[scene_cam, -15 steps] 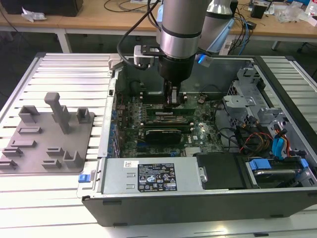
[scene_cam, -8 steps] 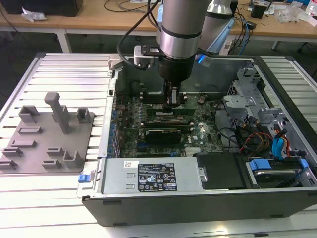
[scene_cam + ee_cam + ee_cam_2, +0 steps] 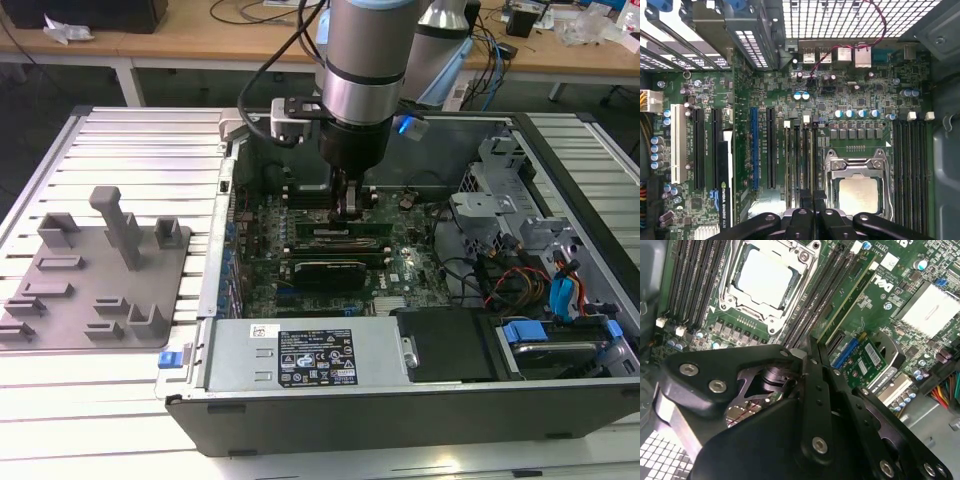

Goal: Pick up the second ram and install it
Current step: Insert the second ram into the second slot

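At the exterior view's left, a grey holder tray (image 3: 60, 330) lay flat on the slatted metal table (image 3: 140, 150). Its tall block (image 3: 122, 228) stood upright among lower blocks.

Beside the tray lay the open computer case (image 3: 400, 415), side panel off. The power supply (image 3: 300, 355) ran along its near wall, with the motherboard (image 3: 400, 262) exposed beyond it. A black graphics card (image 3: 325, 270) sat on the board between the power supply and the arm.

Over mid-case the arm stood vertical, with the gripper (image 3: 350, 208) low above the board at the memory slots. In both wrist views the fingers (image 3: 821, 382) were drawn narrow, with only a thin seam between them. That seam clamped a memory stick.

The thin greenish stick taken as the second ram (image 3: 852, 299) was held on edge by the gripper above a long black slot. Other black slots lay between it and the processor socket (image 3: 765, 282). The stick was not yet seated.

At the exterior view's right, the drive bay (image 3: 520, 345) held a blue-handled carrier, with blue, red and orange cables (image 3: 560, 290) bundled just behind it.
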Controlling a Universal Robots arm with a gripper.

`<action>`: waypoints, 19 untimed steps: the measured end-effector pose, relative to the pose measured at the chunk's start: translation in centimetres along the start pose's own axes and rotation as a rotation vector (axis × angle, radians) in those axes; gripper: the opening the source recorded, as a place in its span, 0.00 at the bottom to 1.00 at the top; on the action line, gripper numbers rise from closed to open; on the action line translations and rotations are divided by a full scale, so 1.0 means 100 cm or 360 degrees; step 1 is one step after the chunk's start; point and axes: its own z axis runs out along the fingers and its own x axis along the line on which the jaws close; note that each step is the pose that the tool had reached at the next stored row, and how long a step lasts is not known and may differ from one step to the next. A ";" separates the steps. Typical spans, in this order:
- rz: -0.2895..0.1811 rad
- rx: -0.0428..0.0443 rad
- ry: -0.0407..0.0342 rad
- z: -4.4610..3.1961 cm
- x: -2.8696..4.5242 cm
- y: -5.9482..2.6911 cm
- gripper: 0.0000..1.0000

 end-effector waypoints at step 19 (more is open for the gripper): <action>0.0000 0.0000 0.0000 0.0114 0.0002 0.0032 0.09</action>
